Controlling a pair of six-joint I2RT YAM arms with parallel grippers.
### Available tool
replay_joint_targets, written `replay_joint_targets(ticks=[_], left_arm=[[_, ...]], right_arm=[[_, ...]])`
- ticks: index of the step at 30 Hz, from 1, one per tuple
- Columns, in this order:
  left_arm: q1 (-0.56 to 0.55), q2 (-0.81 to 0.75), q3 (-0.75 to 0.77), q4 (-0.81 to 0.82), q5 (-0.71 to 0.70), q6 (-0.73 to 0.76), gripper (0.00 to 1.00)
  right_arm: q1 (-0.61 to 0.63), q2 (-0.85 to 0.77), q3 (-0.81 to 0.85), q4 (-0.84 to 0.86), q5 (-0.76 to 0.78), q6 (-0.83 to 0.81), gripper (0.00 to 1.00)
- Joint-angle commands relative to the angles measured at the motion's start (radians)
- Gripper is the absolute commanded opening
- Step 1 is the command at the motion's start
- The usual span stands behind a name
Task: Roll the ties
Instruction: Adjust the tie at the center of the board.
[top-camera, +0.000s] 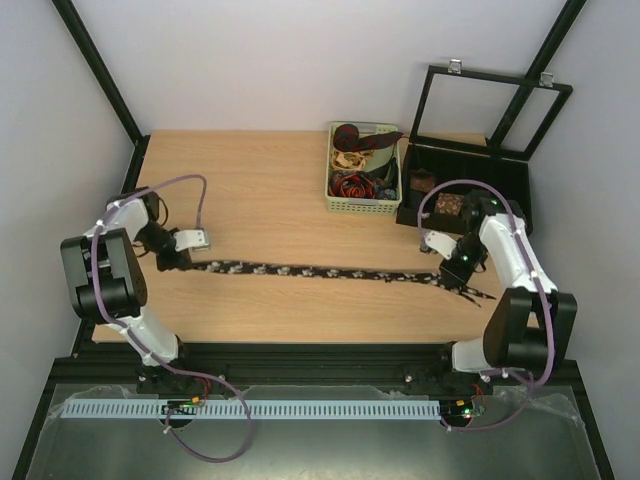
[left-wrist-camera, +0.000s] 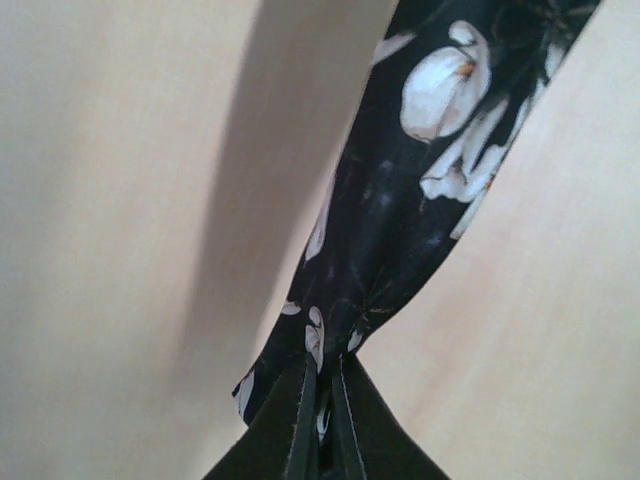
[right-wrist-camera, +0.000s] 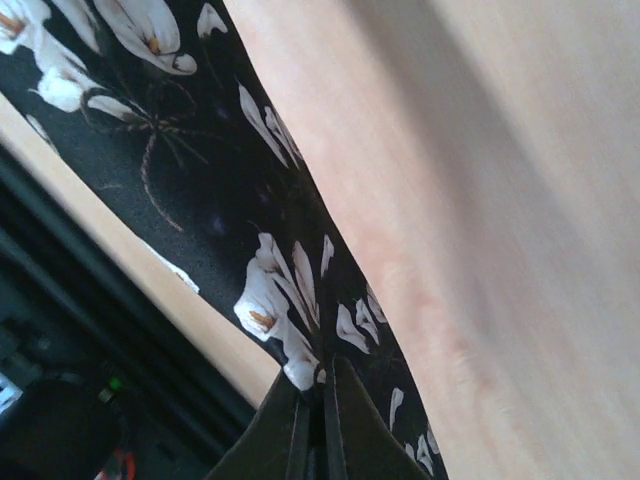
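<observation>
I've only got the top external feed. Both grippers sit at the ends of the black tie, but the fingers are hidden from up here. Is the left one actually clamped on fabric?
Observer: Yes. On the left wrist camera the left gripper is shut on the black tie, with fabric pinched in its jaws.
Operator: And the right?
Observer: The right gripper is shut on it too, as the right wrist camera shows.
Operator: Is the fabric flat at the left grip?
Observer: No, it is folded in and narrowed there.
</observation>
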Motion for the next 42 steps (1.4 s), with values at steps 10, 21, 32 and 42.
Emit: replay_joint_targets(ticks=[10,21,32,42], left_arm=[[0.082,0.364,0.089,-0.424,-0.259,-0.186,0.02],[0.073,0.549,0.343,-0.354,-0.174,-0.38,0.16],[0.144,0.32,0.371,-0.03,-0.076,-0.521,0.72],[0.162,0.04,0.235,0.262,-0.05,-0.536,0.99]], right_arm=[[-0.064,0.378,-0.073,-0.102,0.131,0.011,0.01],[-0.065,0.592,0.122,-0.025,0.157,0.076,0.36],[-0.063,0.359,0.2,0.047,0.138,0.087,0.44],[0.139,0.214,0.134,-0.02,-0.117,0.258,0.46]])
